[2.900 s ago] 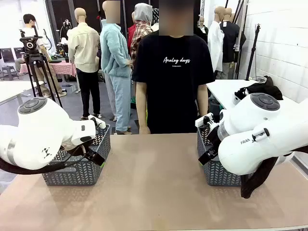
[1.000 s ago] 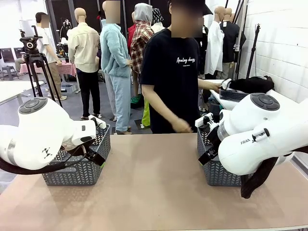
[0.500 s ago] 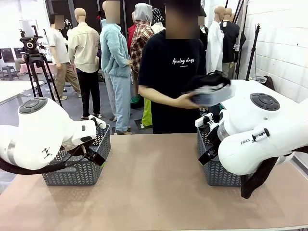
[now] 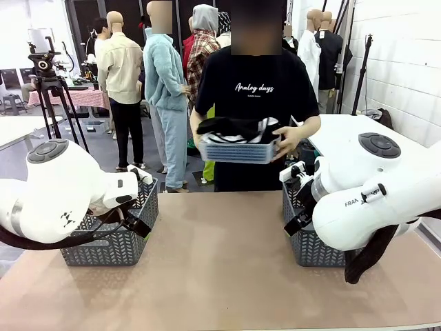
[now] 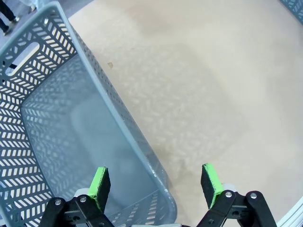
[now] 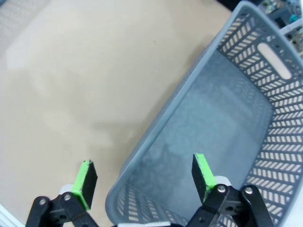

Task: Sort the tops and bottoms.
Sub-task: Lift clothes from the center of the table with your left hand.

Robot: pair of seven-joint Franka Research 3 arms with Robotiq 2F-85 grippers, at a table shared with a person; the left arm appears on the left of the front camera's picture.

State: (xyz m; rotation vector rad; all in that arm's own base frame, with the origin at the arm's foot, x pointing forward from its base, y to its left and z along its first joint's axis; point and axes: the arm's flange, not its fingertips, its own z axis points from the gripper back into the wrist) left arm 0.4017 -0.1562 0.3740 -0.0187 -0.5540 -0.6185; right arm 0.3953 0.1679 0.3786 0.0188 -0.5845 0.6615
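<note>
We see a tan table [image 4: 220, 276], matt and smooth, w/ a few small dark specks. The room behind is a busy workshop, w/ a white brick wall [image 4: 406, 62] on the right and a tripod [image 4: 52, 89] w/ camera at the back left. The left grey basket [image 4: 114, 248], w/ herringbone holes, stands near the table's left edge. The right grey basket [image 4: 306, 252] stands near the right edge.

The garments are not on the table. A person [image 4: 255, 89] standing at the far edge holds a pale basket [image 4: 238, 153] in front of the chest, above approx. the middle of that edge; one hand [image 4: 289, 141] grips its end. In it lie a black piece [image 4: 231, 126] and a white piece with black edging [image 4: 270, 131], bundled and touching. The pile's long axis runs parallel to the far edge. Which way each garment points we cannot tell. The black one is crumpled, soft, and rises over the rim; the white one shows at the right end.

The left gripper [image 5: 154, 170] is spread wide and holds nothing. It stands astride the left basket's wall, one green pad [image 5: 99, 182] over the inside and the other over the table. The right gripper [image 6: 142, 161] is also spread wide, w/ nothing in it, astride the right basket's wall in the same way.
</note>
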